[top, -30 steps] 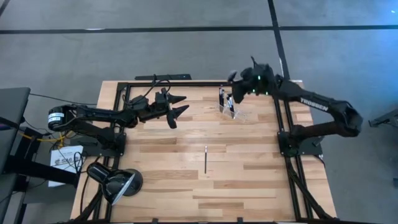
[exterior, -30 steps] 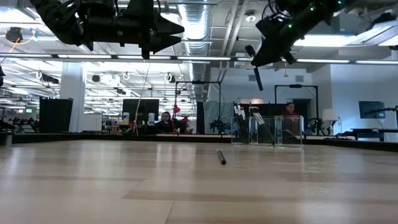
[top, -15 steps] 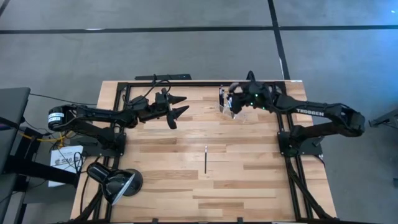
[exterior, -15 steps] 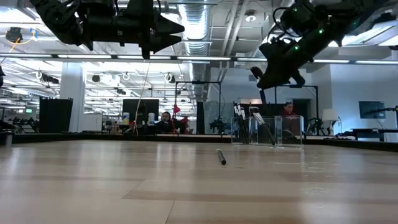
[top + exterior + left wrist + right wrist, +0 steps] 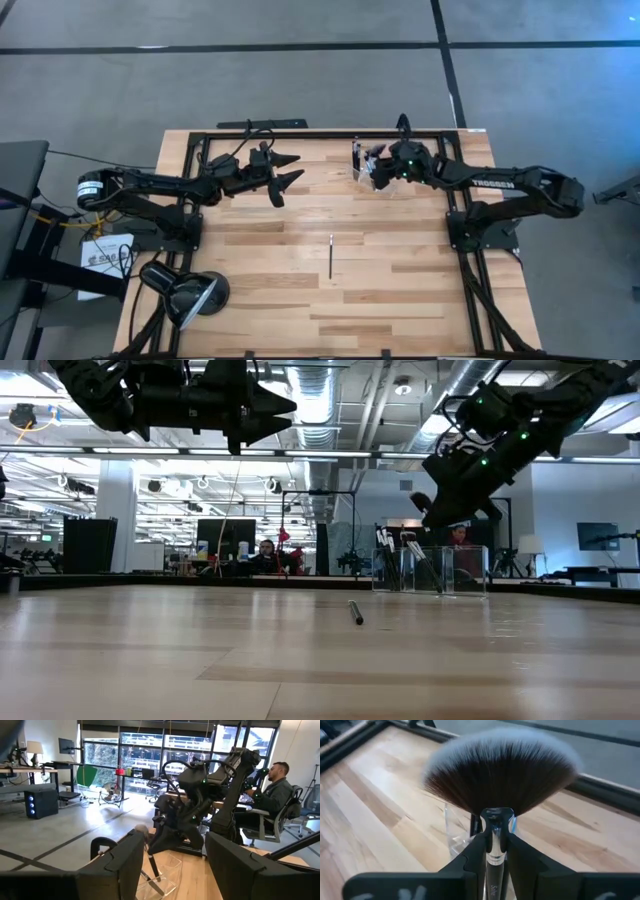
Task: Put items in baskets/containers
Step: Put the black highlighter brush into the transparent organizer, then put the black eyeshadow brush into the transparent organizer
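Note:
My right gripper (image 5: 384, 165) is shut on a large brush with a fluffy fan head (image 5: 502, 775), right over the clear holder (image 5: 373, 177) near the table's far edge. In the left wrist view the brush (image 5: 150, 855) stands head up, its handle reaching down into the holder (image 5: 162, 877). Several thin dark brushes (image 5: 385, 552) lean inside the holder (image 5: 430, 570). One thin brush (image 5: 331, 255) lies flat on the table's middle, also seen in the low view (image 5: 355, 612). My left gripper (image 5: 287, 173) is open and hovers high, left of the holder. My right gripper pinches the fan brush between its two fingers (image 5: 475, 855) on the handle just below the shiny ferrule (image 5: 496, 822). The fingers come slanting down from the table's right and lie across the handle. The brush is lifted, roughly upright, head on top, with its lower handle (image 5: 154, 867) inside the holder.
A black dome-shaped lamp (image 5: 187, 290) sits at the table's near left corner. A black frame (image 5: 300, 134) runs along the far edge and both sides. Bare wood spreads around the lone brush. A person (image 5: 272, 800) sits beyond the table.
My right gripper has come down and moved toward the near-left, onto the holder, tipping as it went. The fan brush went with it, its handle dropping from above the holder down into it. My left arm has kept still.

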Robot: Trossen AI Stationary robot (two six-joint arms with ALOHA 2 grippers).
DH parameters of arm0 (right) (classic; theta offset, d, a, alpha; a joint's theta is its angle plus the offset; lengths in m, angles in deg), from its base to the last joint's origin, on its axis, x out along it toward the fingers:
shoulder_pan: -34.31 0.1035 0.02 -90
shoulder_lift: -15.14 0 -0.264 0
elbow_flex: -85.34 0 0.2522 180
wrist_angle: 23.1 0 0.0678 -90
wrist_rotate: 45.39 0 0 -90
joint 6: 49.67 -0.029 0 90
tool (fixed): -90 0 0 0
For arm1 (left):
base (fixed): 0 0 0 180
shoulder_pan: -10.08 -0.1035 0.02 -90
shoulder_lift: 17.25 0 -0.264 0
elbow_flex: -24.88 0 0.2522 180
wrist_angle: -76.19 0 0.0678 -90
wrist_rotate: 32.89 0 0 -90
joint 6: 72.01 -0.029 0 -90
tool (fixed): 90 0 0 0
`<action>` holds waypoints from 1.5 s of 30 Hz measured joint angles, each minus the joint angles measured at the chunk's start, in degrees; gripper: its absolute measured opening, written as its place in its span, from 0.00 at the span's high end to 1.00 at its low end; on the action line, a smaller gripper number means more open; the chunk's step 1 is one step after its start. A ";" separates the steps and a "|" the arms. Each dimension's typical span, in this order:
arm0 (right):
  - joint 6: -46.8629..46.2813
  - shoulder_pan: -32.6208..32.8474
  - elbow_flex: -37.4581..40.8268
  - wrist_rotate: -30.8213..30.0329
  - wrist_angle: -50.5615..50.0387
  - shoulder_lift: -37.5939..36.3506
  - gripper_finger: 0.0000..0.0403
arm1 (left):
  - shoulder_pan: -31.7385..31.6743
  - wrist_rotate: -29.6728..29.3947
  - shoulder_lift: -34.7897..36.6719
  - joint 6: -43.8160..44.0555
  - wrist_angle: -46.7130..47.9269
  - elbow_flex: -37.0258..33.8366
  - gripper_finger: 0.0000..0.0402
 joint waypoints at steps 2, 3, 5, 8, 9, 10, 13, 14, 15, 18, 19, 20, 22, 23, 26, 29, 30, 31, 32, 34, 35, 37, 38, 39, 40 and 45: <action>-0.06 -0.01 0.00 0.00 0.20 0.72 0.84 | 0.00 0.00 0.01 0.00 0.00 0.00 0.48; -0.08 -0.01 0.00 0.02 0.11 0.91 0.82 | 0.00 0.00 0.00 0.00 0.01 0.00 0.48; -0.08 -0.01 0.00 0.08 0.09 1.00 0.79 | 0.00 -0.01 0.01 0.01 0.01 0.00 0.48; -0.32 -0.01 -0.02 0.20 -0.08 0.98 0.75 | 0.00 -0.02 0.00 0.01 0.00 0.00 0.48; -0.60 -0.01 -0.02 0.51 -0.12 0.98 0.73 | 0.00 0.00 0.00 0.01 0.01 0.00 0.48; -0.72 -0.01 -0.02 0.82 -0.21 0.98 0.71 | 0.00 0.00 0.00 -0.01 0.02 0.00 0.48; -1.22 -0.01 -0.02 1.60 -0.35 0.98 0.66 | 0.00 -0.01 0.00 -0.01 0.02 0.00 0.48; -1.56 -0.01 -0.02 1.59 -0.34 0.98 0.65 | 0.00 -0.01 0.00 0.01 0.00 0.00 0.48; -1.59 0.00 -0.02 1.61 -0.32 0.98 0.63 | 0.00 0.00 0.00 0.01 0.01 0.00 0.48; -1.59 0.06 -0.02 1.61 -0.32 0.98 0.59 | 0.00 0.00 0.00 0.00 0.00 0.00 0.48; -1.59 0.08 -0.02 1.61 -0.32 0.98 0.58 | 0.00 -0.02 0.00 0.01 0.02 0.00 0.48; -1.59 0.08 -0.02 1.64 -0.36 0.77 0.58 | 0.00 0.00 0.02 -0.01 0.02 0.00 0.48; -1.56 0.12 -0.16 1.78 -0.39 -0.03 0.57 | 0.00 -0.01 0.00 0.00 0.02 0.00 0.48; -1.39 0.29 -0.41 1.87 -0.78 -0.56 0.57 | 0.00 0.00 0.00 -0.01 0.02 0.00 0.48; 0.34 1.98 -1.82 1.95 -3.12 -3.11 0.59 | 0.00 0.00 0.00 0.00 0.03 0.00 0.48; 1.33 5.55 -2.91 1.42 -4.22 -5.77 0.61 | 0.00 0.00 0.00 0.01 0.04 0.00 0.48; 1.39 7.01 -2.92 1.18 -4.24 -6.50 0.62 | 0.00 -0.02 0.00 0.00 0.03 0.00 0.48; 1.42 8.56 -2.92 0.49 -4.24 -7.13 0.63 | 0.00 -0.01 0.01 0.03 0.04 0.00 0.48; 1.61 10.26 -2.92 -0.77 -4.24 -7.57 0.65 | 0.00 -0.01 0.00 0.22 0.04 0.00 0.48; 3.51 14.06 -2.92 -4.21 -4.21 -8.05 0.67 | 0.00 -0.01 0.00 1.29 0.04 0.00 0.48; 5.00 16.13 -2.92 -6.46 -3.99 -8.11 0.68 | 0.00 0.00 0.00 1.81 0.04 0.00 0.48; 7.77 20.19 -2.92 -11.70 -2.87 -8.11 0.70 | 0.00 -0.02 0.00 2.84 0.04 0.00 0.48; 9.12 22.00 -2.92 -14.25 -1.88 -8.11 0.71 | 0.00 -0.02 0.00 2.99 0.04 0.00 0.48; 10.40 23.77 -2.92 -16.70 -0.57 -8.11 0.71 | 0.00 -0.02 0.00 3.02 0.04 0.00 0.48; 11.72 25.29 -2.92 -18.65 0.94 -8.12 0.72 | 0.00 -0.02 0.01 3.10 0.04 0.00 0.48; 21.75 30.33 -2.95 -20.97 8.47 -10.35 0.73 | 0.00 -1.29 0.00 7.35 0.04 0.00 0.48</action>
